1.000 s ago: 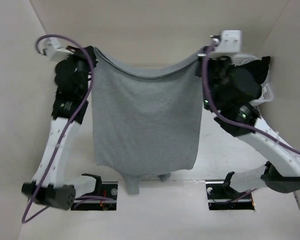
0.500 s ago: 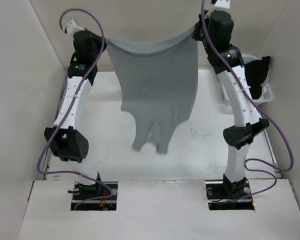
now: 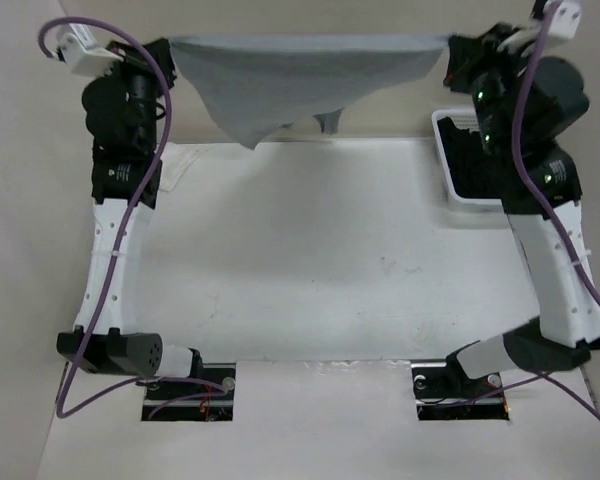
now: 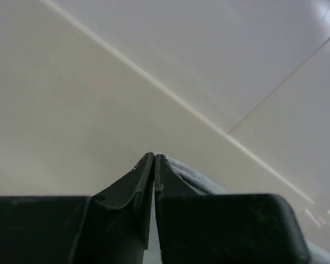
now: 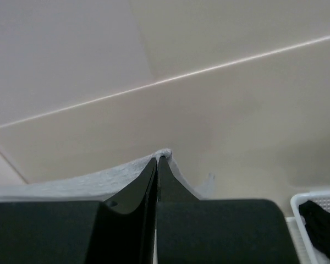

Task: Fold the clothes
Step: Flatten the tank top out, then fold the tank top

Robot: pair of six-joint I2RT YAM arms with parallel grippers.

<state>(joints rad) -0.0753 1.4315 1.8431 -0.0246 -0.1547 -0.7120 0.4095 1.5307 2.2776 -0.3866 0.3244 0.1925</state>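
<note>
White tabletop [image 3: 310, 290] below | grey tank top [image 3: 300, 70] held high, stretched btwn arms so it hangs flat, prob. for laydown | L gripper [image 4: 154, 158], R gripper [image 5: 157, 160] each pinched on a corner

Materials and surface finish

The tank top [image 3: 290, 80] is soft heather-grey knit cloth, matt and finely textured. The left gripper [image 4: 154, 158] and right gripper [image 5: 157, 159] are smooth black plastic with a dull sheen. The table [image 3: 330, 290] is matt white and faintly scuffed. The basket [image 3: 470, 207] is white plastic. The cables [image 3: 162, 100] have smooth purple sheathing.
</note>
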